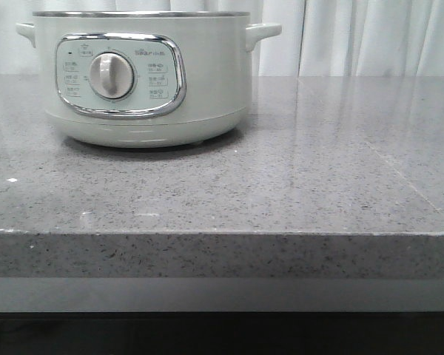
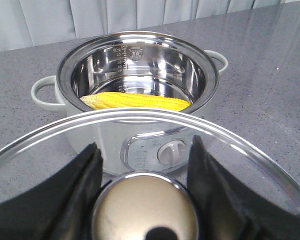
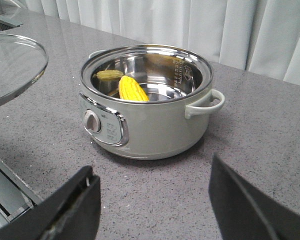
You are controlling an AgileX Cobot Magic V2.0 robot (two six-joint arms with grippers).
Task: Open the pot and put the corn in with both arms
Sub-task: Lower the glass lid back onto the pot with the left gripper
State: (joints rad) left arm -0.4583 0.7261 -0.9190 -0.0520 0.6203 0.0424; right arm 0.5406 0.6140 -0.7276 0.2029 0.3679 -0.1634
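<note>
While the left gripper [image 2: 145, 200] pinches the round metal knob [image 2: 145, 212] of the glass lid [image 2: 140, 116] between its two black fingers [image 2: 77, 185], the lid hangs clear of the pot [image 2: 140, 100], and its near edge is cut off by the frame. The right gripper [image 3: 152, 205] is spread wide and empty, with only its finger ends in view. From the front neither arm shows, and the pot's [image 1: 140, 74] wall hides the inside. The pot stands open on the grey stone table [image 1: 318, 163], at about eleven o'clock from the table's middle. The corn [image 3: 132, 89] lies inside on the steel bottom, its long axis roughly parallel to the dial [image 1: 112, 75] face, one end partly hidden by the rim. A dull yellow reflection [image 3: 109, 75] of it shows on the inner wall.
</note>
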